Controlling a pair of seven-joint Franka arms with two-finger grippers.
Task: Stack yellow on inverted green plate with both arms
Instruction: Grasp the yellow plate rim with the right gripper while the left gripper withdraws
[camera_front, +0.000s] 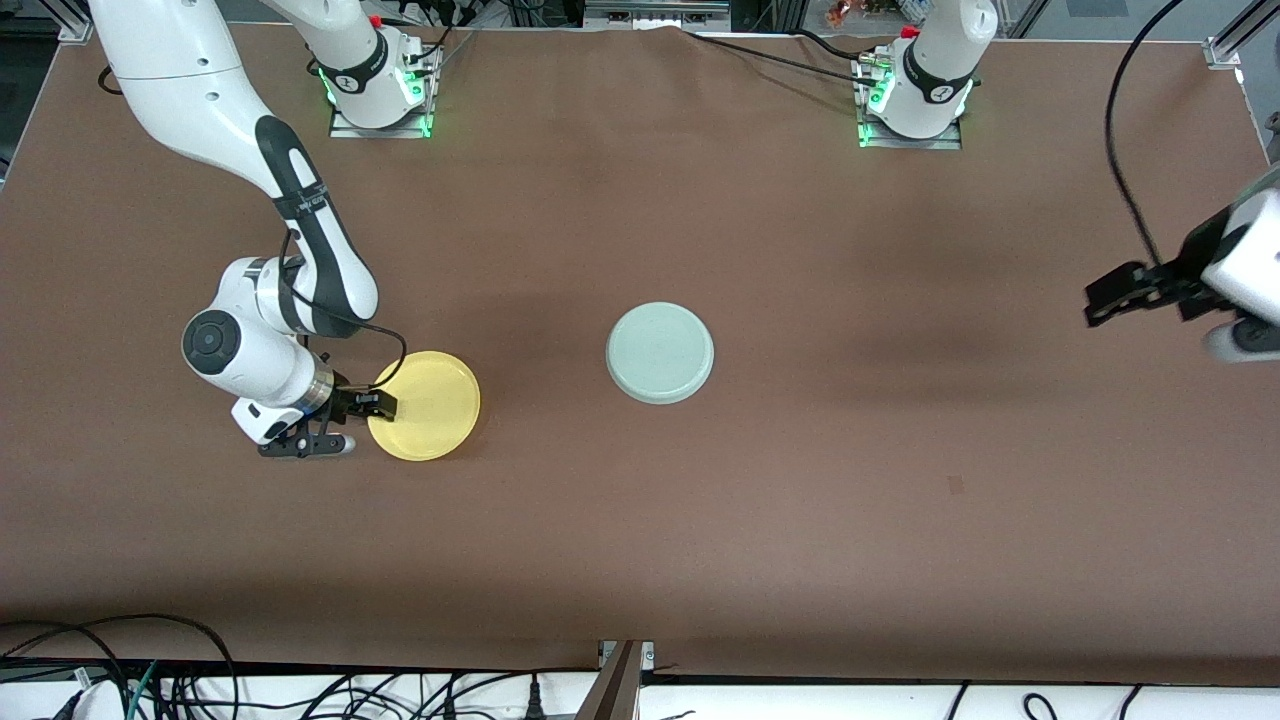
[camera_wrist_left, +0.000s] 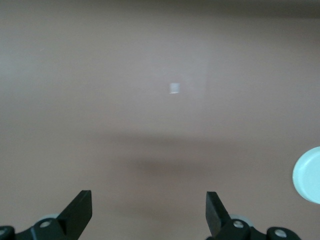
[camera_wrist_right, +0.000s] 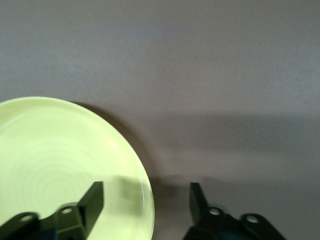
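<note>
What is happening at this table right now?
The right end effector is at the rim of the yellow plate, one finger over the plate's inside and one outside the rim, not yet closed on it. The green plate lies upside down near the table's middle, untouched. The left end effector is moving open through the air over the left arm's end of the table.

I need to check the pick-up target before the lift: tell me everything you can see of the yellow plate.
The yellow plate is round, shallow, bright yellow, with a low raised rim and faint concentric rings inside; it looks like smooth plastic. It lies flat, right side up, on the brown table toward the right arm's end. The right hand straddles its rim, one finger over the inside, one outside, not yet closed on it.
</note>
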